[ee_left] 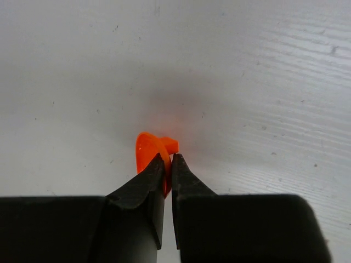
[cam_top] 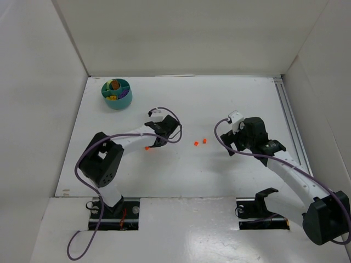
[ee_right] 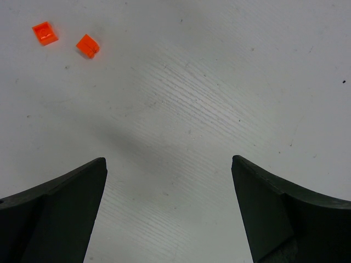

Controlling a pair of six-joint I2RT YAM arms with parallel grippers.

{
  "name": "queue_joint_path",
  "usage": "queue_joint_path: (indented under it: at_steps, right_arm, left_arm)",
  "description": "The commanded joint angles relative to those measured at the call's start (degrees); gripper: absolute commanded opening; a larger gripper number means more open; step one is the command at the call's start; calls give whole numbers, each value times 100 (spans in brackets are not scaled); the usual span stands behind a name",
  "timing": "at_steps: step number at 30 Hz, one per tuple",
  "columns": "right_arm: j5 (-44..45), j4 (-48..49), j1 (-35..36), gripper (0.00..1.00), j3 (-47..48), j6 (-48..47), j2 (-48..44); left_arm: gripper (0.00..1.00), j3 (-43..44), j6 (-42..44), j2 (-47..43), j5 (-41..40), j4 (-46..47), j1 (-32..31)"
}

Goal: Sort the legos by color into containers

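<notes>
My left gripper [cam_top: 149,146] [ee_left: 169,160] is shut on a bright red-orange lego [ee_left: 150,156], which pokes out beyond the fingertips at or just above the table; it also shows in the top view [cam_top: 147,148]. Two more red-orange legos [cam_top: 196,143] [cam_top: 204,141] lie mid-table, and both show in the right wrist view [ee_right: 45,33] [ee_right: 88,45]. My right gripper [cam_top: 226,141] [ee_right: 169,164] is open and empty, just right of them. The round teal tub [cam_top: 107,98] stands at the far left and holds orange-brown, yellow, pale green and purple legos in its compartments.
White walls enclose the table on the left, back and right. A rail [cam_top: 289,118] runs along the right edge. Purple cables loop off both arms.
</notes>
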Motion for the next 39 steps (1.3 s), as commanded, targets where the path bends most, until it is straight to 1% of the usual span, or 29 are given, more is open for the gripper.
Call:
queue_joint_path:
  at_steps: [1, 3, 4, 5, 7, 8, 9, 11, 12, 14, 15, 16, 17, 18, 20, 21, 24, 25, 27, 28, 31, 39]
  right_arm:
    - [33, 21, 71, 100, 63, 56, -5]
    - [32, 21, 71, 100, 63, 56, -5]
    - [32, 21, 71, 100, 63, 56, -5]
    - [-20, 21, 71, 100, 63, 56, -5]
    - [-20, 73, 71, 100, 63, 56, -5]
    - [-20, 73, 71, 100, 63, 56, -5]
    - [-20, 73, 71, 100, 63, 56, -5]
    - [-20, 73, 71, 100, 63, 56, -58]
    - [-20, 143, 71, 100, 63, 56, -58]
    - [-20, 328, 71, 100, 63, 4, 73]
    - [-20, 380, 19, 100, 159, 4, 135]
    - [32, 381, 18, 100, 256, -49, 214]
    - [32, 442, 18, 100, 378, -119, 310]
    - [32, 443, 18, 100, 658, -189, 511]
    - [163, 373, 18, 100, 949, -339, 715]
    - [216, 372, 18, 100, 1090, -452, 924]
    - [305, 259, -34, 100, 1556, -646, 1364]
    - [305, 258, -34, 100, 1775, -647, 1496]
    - [253, 205, -87, 100, 1987, -700, 1751]
    - [252, 205, -87, 100, 2066, -760, 1953]
    - [138, 205, -87, 100, 2243, -761, 2183]
    - [138, 311, -192, 100, 2375, -708, 2456]
  left_arm:
    - [0, 459, 43, -563, -178, 31, -22]
    - [0, 521, 263, -705, -73, 286, 126]
    - [0, 635, 421, -836, 76, 653, 240]
    - [0, 697, 553, -890, 312, 831, 520]
    - [0, 864, 904, -968, 542, 1226, 846]
    - [0, 934, 1002, -969, 891, 1611, 1022]
    - [0, 1022, 1098, -969, 1156, 1789, 1432]
    - [0, 1373, 1169, -917, 1735, 2218, 1909]
    - [0, 1479, 1169, -856, 2408, 2395, 2407]
    - [0, 1707, 1030, -698, 3089, 2808, 2902]
    - [0, 1795, 872, -462, 3414, 3149, 3113]
    - [0, 1918, 775, -311, 3878, 3266, 3463]
    - [0, 2059, 774, -145, 4083, 3337, 3597]
    - [0, 2417, 704, 214, 4189, 3337, 3703]
    - [0, 2831, 704, 576, 4261, 3259, 3853]
    - [0, 3277, 704, 926, 4200, 3189, 3854]
    - [0, 3973, 756, 1385, 4129, 2968, 3854]
    - [0, 4072, 756, 1621, 4129, 3021, 3854]
    - [0, 4204, 756, 1781, 4077, 3126, 3854]
    - [0, 4379, 669, 1938, 3981, 3127, 3854]
    - [0, 4826, 599, 2141, 3629, 2960, 3854]
    - [0, 4776, 370, 2204, 3075, 3012, 3854]
